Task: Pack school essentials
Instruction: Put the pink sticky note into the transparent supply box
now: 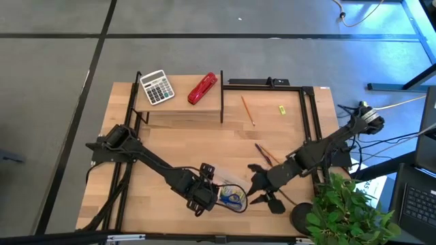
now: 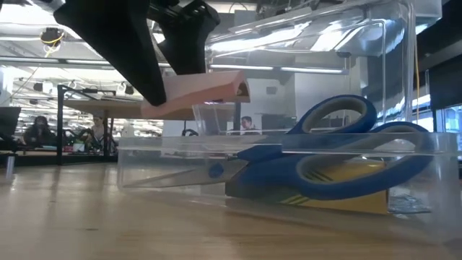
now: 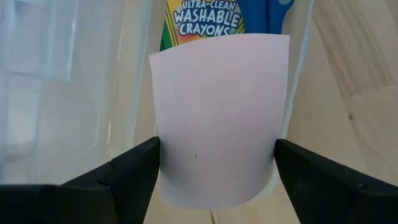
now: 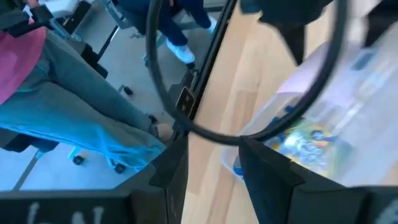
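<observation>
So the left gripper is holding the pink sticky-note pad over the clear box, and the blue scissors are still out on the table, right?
Not quite: the blue scissors already lie inside the clear box, as the low view shows. The left gripper does hold the pink sticky-note pad over it.

The pink sticky-note pad [image 3: 219, 118] is pinched flat between the left gripper [image 3: 214, 171] jaws, hanging just above a clear plastic box [image 2: 289, 170] near the desk's front edge. Inside the box the blue-handled scissors [image 2: 317, 155] lean tilted against a yellow crayon pack [image 3: 202, 18] reading "washable crayons". One thin orange pencil [image 1: 247, 110] lies loose toward the back of the desk, a tiny yellow piece [image 1: 281, 109] near it, and a dark pen [image 1: 262, 152] mid-desk on the right.
</observation>
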